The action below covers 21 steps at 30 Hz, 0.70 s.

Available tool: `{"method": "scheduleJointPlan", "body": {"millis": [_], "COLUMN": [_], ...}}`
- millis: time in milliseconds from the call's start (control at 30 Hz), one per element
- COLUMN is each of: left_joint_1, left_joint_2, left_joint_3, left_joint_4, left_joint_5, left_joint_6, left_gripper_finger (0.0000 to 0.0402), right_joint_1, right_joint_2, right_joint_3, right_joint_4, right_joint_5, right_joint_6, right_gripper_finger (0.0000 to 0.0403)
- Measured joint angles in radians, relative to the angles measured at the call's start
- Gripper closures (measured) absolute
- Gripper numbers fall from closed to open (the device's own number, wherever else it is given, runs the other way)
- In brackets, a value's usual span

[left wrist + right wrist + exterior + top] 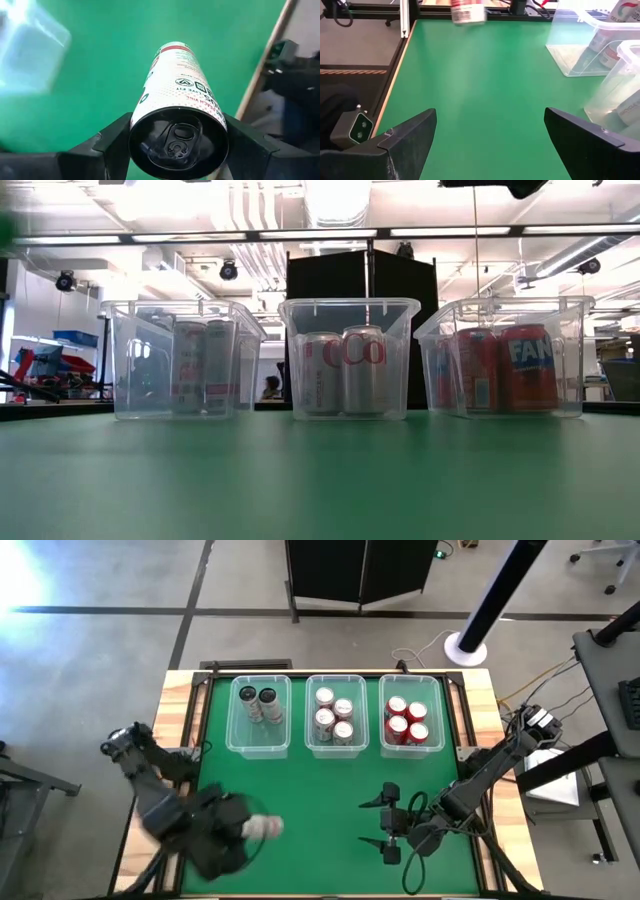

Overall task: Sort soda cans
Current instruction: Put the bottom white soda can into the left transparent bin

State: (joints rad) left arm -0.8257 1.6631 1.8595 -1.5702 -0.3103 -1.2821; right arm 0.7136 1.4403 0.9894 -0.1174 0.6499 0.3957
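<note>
L hand [177, 137] | clamped on white can [177, 100] | R hand [385, 823] spread, empty

Left gripper [252, 828] clamped on white can [266, 828]; right gripper [388, 824] jaws apart.

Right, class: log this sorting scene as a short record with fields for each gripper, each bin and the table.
left gripper: shut on a white can, near table's left front
right gripper: open, empty, right front
left bin: two cans
middle bin: four silver-white cans
right bin: four red cans
table: green top
</note>
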Motion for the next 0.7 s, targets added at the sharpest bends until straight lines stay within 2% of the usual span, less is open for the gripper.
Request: {"method": "scheduleJointPlan", "body": {"millis": [167, 333, 533, 700], "left_joint_1": [0.222, 0.440, 0.611, 0.714], "left_joint_2": [0.000, -0.016, -0.060, -0.152], "left_joint_3": [0.042, 0.045, 0.104, 0.125], "left_joint_4": [-0.004, -0.004, 0.001, -0.003], "left_joint_5": [0.007, 0.028, 0.069, 0.070], "left_joint_6": [0.346, 0.595, 0.757, 0.784], "left_gripper_finger": [0.0166, 0.0166, 0.0166, 0.0166], "right_joint_1": [0.002, 0.001, 0.004, 0.013], "right_joint_2": [0.000, 0.000, 0.001, 0.001], "right_joint_3": [0.000, 0.000, -0.002, -0.034], "right_joint_4": [0.000, 0.000, -0.007, -0.008], "right_joint_5": [-0.002, -0.002, -0.027, -0.030], "right_joint_6": [-0.002, -0.002, 0.027, 0.088], "right_gripper_finger": [0.0038, 0.0037, 0.0038, 0.0037]}}
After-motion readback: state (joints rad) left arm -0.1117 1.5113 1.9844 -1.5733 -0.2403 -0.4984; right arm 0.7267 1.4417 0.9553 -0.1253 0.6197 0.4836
